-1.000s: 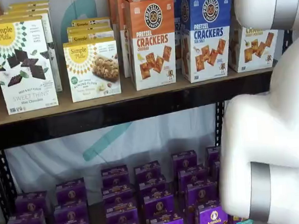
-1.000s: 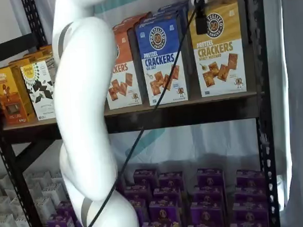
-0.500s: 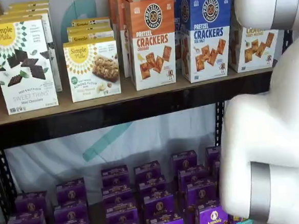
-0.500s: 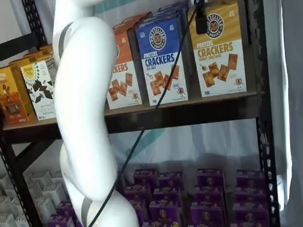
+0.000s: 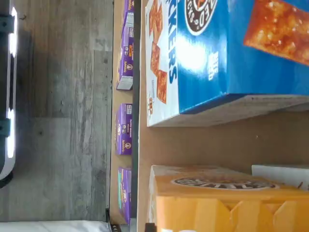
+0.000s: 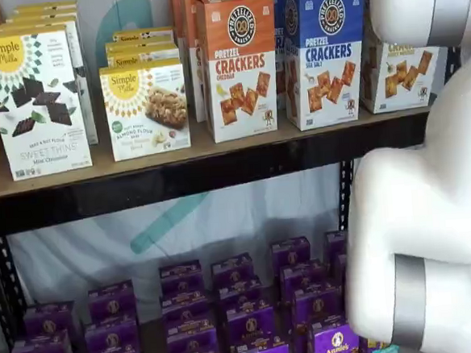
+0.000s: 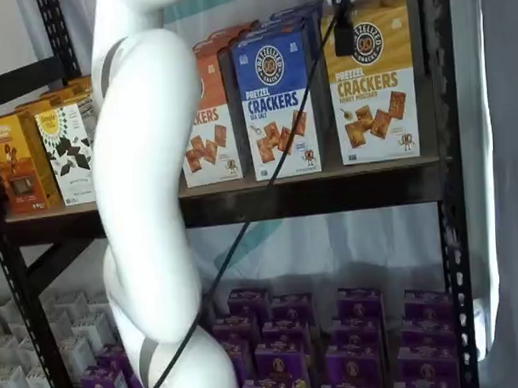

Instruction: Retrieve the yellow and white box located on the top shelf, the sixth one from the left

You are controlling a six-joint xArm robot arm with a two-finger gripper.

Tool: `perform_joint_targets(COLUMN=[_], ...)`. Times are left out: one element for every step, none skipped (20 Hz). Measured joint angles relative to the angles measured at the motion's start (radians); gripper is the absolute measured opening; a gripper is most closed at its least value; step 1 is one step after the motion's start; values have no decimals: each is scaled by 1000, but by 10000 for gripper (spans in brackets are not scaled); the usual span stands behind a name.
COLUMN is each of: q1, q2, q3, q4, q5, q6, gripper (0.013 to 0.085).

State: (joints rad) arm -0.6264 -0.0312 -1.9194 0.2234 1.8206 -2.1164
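Observation:
The yellow and white box (image 7: 375,96) stands at the right end of the top shelf (image 7: 327,196), beside the blue-topped cracker box (image 7: 277,100). My gripper (image 7: 343,29) hangs from the view's top edge, with a black finger lying against the box's upper front; it is partly open at the box's top. In a shelf view the arm's white link covers the box's top, leaving only its white lower half (image 6: 406,76). The wrist view looks onto the box's mustard top (image 5: 217,203) from very close, with the blue box (image 5: 231,48) alongside.
An orange-topped cracker box (image 6: 240,63) and Simple Mills boxes (image 6: 36,101) fill the shelf further left. Small purple boxes (image 6: 229,314) crowd the level below. The white arm (image 7: 149,206) and its black cable (image 7: 267,177) cross in front of the shelves. A black upright (image 7: 441,154) stands right of the box.
The fingers have closed partway at the yellow and white box. The box has shifted slightly on the shelf. The arm has barely moved.

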Motion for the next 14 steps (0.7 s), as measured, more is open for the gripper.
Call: perform_joint_targets(q1=[-2,-4,-6,-9,-13,-16,-19,-23,-25,-27,-30,-32,-34,-36], q2=[-2,-4,-3,1,3,4,5,7,8,10,12,13,13,12], q3=[1,2,-1,-11,-18,-22,-26,-33,-38,-43,-49,-53,-55,-55], q4=[2,3,4,4,5,6,6,7,7,7,9,10,11,12], q5=[-1,0,4,13,20,24,28,35,40,46,53,58,62,65], q6=[-2,-3,-4,-5,-8,-10,-12,-14,-16,-17,-18,-19,-20,-21], gripper=[610,610,610,610,610,610,610,610,610,610,610,610,610,610])
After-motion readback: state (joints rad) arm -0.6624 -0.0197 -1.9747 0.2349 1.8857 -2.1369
